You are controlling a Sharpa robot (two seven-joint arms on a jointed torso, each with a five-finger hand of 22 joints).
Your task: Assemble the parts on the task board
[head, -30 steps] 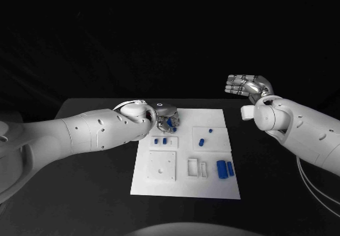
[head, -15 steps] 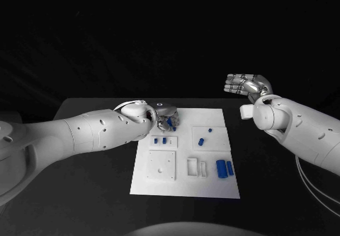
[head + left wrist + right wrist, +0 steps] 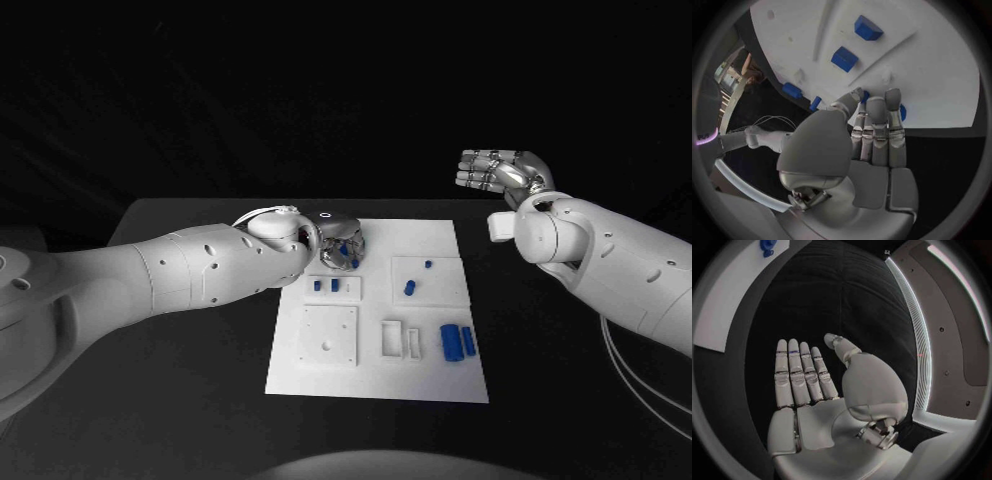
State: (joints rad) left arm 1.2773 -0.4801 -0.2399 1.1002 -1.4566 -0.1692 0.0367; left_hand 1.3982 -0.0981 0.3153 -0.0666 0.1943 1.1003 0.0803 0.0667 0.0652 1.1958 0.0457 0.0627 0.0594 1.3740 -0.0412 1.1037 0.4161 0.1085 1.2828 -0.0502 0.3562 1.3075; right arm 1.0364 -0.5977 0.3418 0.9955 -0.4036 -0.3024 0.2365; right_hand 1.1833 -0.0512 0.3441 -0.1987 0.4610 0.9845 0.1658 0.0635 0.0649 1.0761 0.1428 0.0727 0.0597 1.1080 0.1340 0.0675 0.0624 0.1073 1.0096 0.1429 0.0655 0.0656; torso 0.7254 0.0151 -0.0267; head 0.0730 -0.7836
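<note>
The flat white rectangular task board (image 3: 378,320) lies in the middle of the black tabletop (image 3: 188,360), its long side running away from the robot. Small blue plastic parts sit on it: a pair of short blocks (image 3: 326,286) in a raised white holder on the board's left half, a slim peg (image 3: 427,266) and a rounded piece (image 3: 410,290) on a square plate to the right, and two larger blue cylinders (image 3: 457,342) lying side by side near the right edge. A square white plate with holes (image 3: 329,336) and a narrow white frame (image 3: 394,339) lie nearer the robot.

The left hand (image 3: 338,243) is at the far left corner of the board, fingers curled down onto it. In the left wrist view the fingers (image 3: 877,125) lie close together with their tips on the white surface, and bits of a blue part (image 3: 902,112) show just beside and under them; whether the hand actually pinches that part I cannot tell. The white left arm (image 3: 188,268) crosses the tabletop's left side and hides the board's far left edge.

The right hand (image 3: 502,173) is raised beyond the tabletop's far right corner, well apart from the board, holding nothing. In the right wrist view its fingers (image 3: 798,375) are stretched out side by side with the thumb apart.
</note>
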